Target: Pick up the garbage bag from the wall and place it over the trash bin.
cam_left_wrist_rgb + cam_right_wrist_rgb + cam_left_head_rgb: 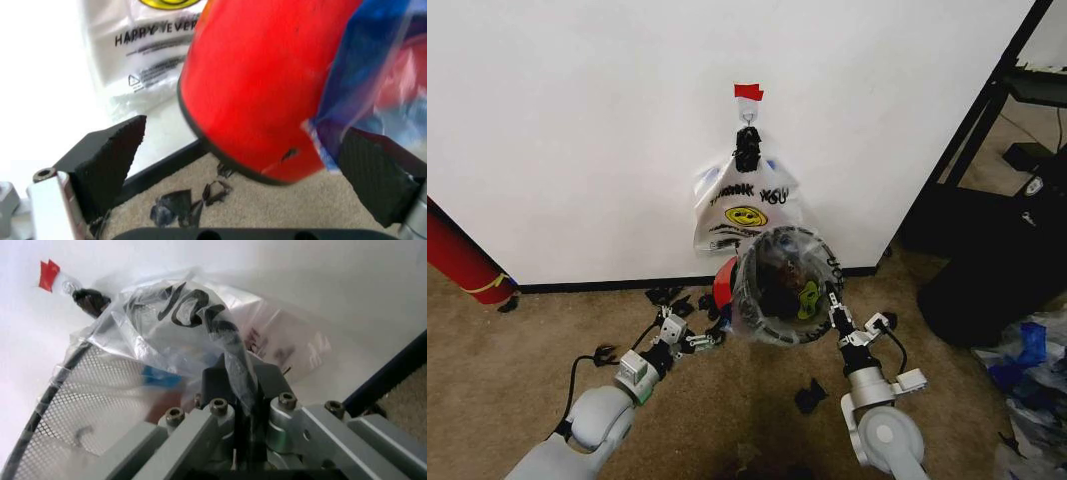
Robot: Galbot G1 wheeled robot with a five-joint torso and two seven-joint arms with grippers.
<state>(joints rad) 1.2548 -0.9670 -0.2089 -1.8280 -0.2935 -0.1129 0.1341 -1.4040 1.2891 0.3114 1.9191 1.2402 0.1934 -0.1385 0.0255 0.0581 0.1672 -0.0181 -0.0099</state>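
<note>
The garbage bag (779,285) is thin and see-through, with a yellow-green mark and blue patches. It is already off the wall (577,130) and sits stretched over the round mouth of the trash bin (725,285). From the head view the plastic seems to cover the whole rim, so most of the job looks done. I think what is left is to let go and maybe tuck the edges down. I cannot see the far side of the rim well, so it may not be pulled on all the way there.

The bin is tipped, with its red base toward the wall and its mouth facing up toward the robot. It looks lifted or leaning, not standing flat on the carpet floor (547,340).

The right pincer (237,390) is at the near right edge of the bin's mouth. Its fingers are squeezed tight on the rim with the garbage bag over it, right by the mesh wall of the bin.

The left pincer (247,165) is on the other side, low by the red base. Its two black pads (110,150) are spread wide, with the red base and a blue bit of bag between them but not pinched.

Behind the bin, the white smiley bag (745,205) hangs on the hook (748,117) under the red tape (748,92). Small black scraps (811,396) lie on the floor.
</note>
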